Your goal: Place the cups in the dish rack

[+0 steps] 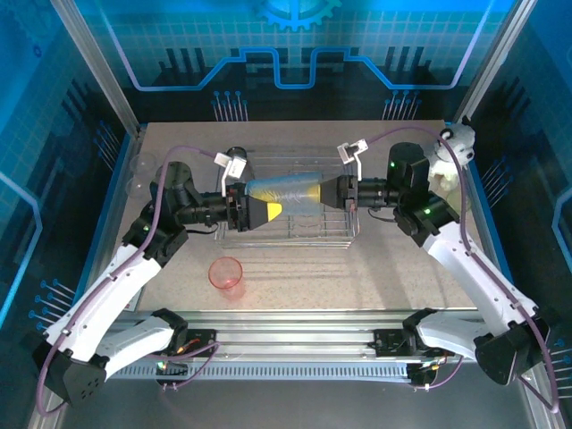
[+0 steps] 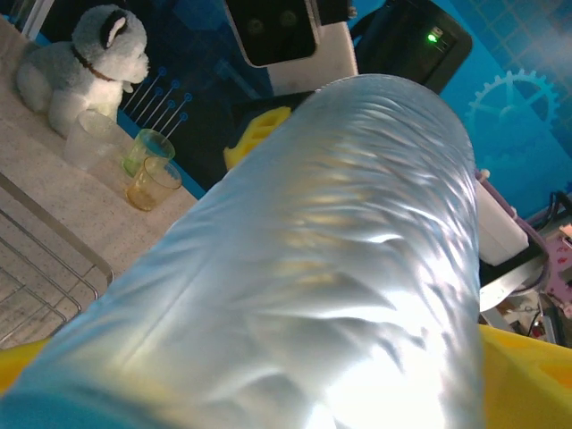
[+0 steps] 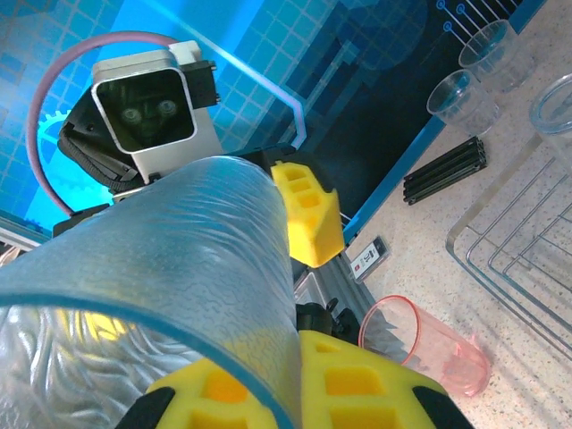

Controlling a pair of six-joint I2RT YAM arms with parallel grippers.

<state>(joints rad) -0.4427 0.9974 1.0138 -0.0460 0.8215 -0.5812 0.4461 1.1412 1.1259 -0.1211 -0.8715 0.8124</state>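
Observation:
A pale blue cup (image 1: 288, 190) (image 2: 340, 250) (image 3: 179, 259) hangs on its side above the dish rack (image 1: 340, 234) (image 3: 518, 255), between both grippers. My right gripper (image 1: 332, 195) (image 3: 290, 393) is shut on its rim, one yellow finger inside and one outside. My left gripper (image 1: 271, 204) (image 2: 268, 393) has its jaws wide around the cup's other end; contact is unclear. A pink-red cup (image 1: 226, 273) (image 3: 429, 344) lies on the table in front of the rack. Two clear cups (image 3: 465, 98) stand by the table's left edge. Two yellow-green cups (image 2: 147, 165) and a clear one (image 2: 89, 138) stand at the far right.
A grey-white plush animal (image 2: 80, 63) (image 1: 451, 147) sits at the back right corner behind those cups. Another clear cup (image 3: 554, 112) stands at the rack's back left. The enclosure's blue walls ring the table.

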